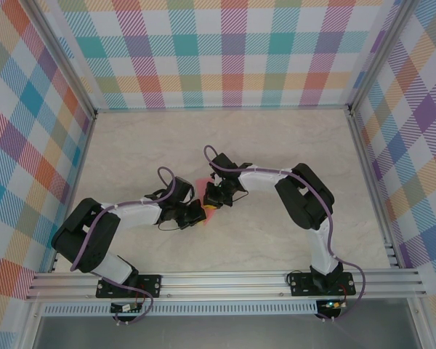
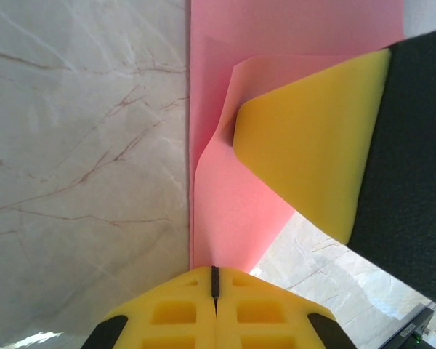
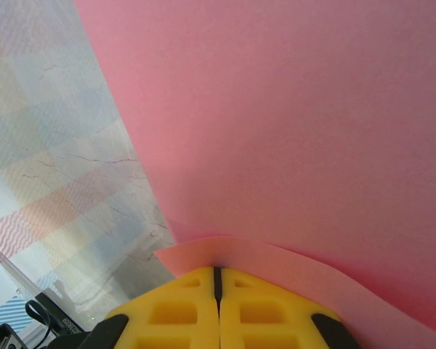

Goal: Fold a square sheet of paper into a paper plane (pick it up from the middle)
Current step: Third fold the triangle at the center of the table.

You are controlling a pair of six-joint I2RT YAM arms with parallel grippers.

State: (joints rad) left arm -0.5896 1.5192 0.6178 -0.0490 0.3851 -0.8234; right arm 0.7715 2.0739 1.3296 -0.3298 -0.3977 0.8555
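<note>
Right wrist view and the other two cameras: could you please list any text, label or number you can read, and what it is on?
A white label on a black part at the lower left of the right wrist view: dark characters, too small and blurred to read.
The square sheet of paper: plain pink, no print.
No other text can be read.

Left arm (image 1: 134,213), right arm (image 1: 265,177): black joints, white links, purple cables (image 1: 332,233); yellow jaws.

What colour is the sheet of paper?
The sheet of paper is plain salmon pink, clearest in the right wrist view.
</note>
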